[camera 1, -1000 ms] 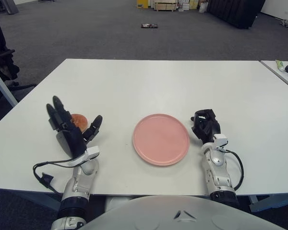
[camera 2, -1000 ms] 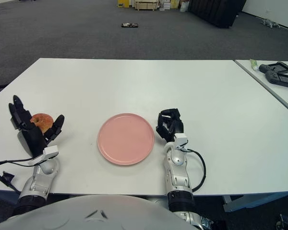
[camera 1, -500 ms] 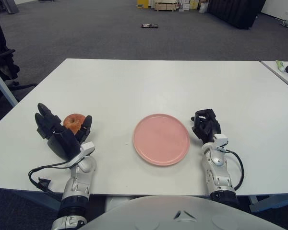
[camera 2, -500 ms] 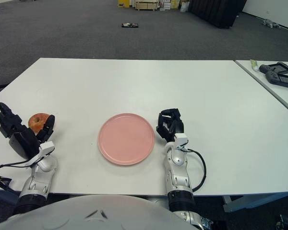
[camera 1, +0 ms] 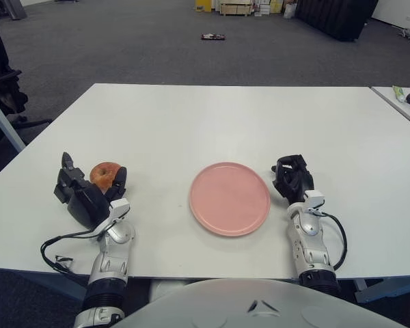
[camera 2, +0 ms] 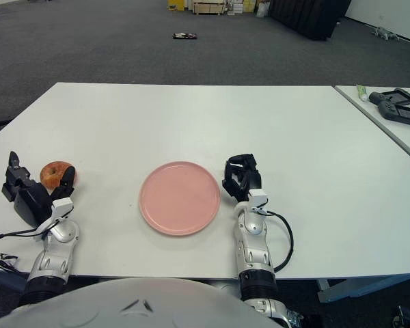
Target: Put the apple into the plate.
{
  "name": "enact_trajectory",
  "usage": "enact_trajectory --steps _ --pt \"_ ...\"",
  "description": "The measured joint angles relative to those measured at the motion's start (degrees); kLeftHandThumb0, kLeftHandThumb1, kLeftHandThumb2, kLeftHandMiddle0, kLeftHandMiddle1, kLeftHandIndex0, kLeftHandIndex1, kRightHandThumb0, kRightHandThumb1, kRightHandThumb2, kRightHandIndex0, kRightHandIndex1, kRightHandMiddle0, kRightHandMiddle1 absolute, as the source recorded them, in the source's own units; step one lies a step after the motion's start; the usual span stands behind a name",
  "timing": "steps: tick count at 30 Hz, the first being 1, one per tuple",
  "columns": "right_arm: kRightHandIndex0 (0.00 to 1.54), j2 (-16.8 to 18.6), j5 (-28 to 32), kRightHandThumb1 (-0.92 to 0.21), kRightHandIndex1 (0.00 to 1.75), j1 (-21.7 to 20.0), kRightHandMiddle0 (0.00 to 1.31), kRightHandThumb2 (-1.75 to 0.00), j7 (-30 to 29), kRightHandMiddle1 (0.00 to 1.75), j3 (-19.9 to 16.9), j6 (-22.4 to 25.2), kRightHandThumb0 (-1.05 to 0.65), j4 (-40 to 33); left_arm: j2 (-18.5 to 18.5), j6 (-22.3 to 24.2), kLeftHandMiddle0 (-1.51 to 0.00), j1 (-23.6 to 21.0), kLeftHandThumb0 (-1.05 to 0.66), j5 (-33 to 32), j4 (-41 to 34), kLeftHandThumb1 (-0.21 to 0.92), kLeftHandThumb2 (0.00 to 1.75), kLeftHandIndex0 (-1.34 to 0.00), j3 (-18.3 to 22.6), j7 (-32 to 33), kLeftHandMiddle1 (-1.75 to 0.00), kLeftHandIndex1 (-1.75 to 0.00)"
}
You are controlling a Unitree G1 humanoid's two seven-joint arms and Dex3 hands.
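Two hands — left hand (camera 1: pixel 89 198) fingers loosely around apple (camera 1: pixel 106 174), right hand (camera 1: pixel 292 179) curled, empty.

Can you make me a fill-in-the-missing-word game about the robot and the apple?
1. The apple sits on the white table beside the robot's ____ hand.
2. The plate is the colour ____.
3. On the plate there is ____.
4. The right hand shows to the ____ of the plate.

Missing words: left; pink; nothing; right
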Motion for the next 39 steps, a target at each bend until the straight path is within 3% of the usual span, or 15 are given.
enact_trajectory --steps 12,39 --pt "0.50 -0.05 -0.01 -0.74 1.38 -0.12 0.30 -0.78 -0.05 1.75 -0.20 -0.03 -0.37 0.18 0.72 1.86 0.00 -2.58 -0.84 -2.51 3.04 0.66 0.65 0.00 0.25 -1.82 -0.54 -0.67" --pt "0.51 0.12 0.02 -0.74 1.38 0.11 0.30 -0.78 -0.01 1.75 -0.66 -0.18 -0.37 -0.06 2.24 1.55 0.00 -6.29 -0.79 -2.59 6.46 0.65 0.69 0.00 -1.79 -3.82 -0.59 -0.74"
